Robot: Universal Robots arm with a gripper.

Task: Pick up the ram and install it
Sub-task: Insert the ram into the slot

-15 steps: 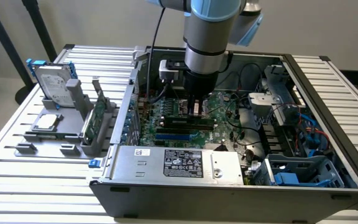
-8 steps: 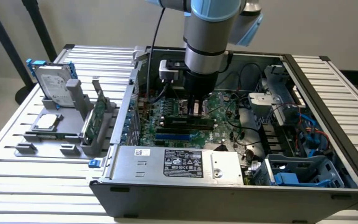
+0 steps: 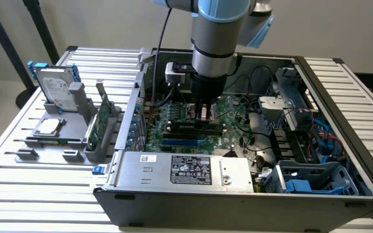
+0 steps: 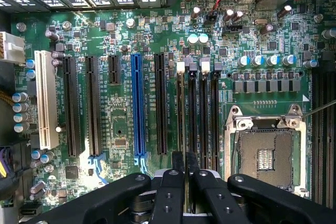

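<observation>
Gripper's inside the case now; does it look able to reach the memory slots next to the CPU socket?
Probably yes: the gripper, shut on the ram, hangs directly over the memory slots, with no cable crossing between.

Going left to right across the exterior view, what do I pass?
Silver hard drive in blue frame → upright green card in the grey holder → motherboard → gripper, shut on the ram → blue drive cage.
</observation>
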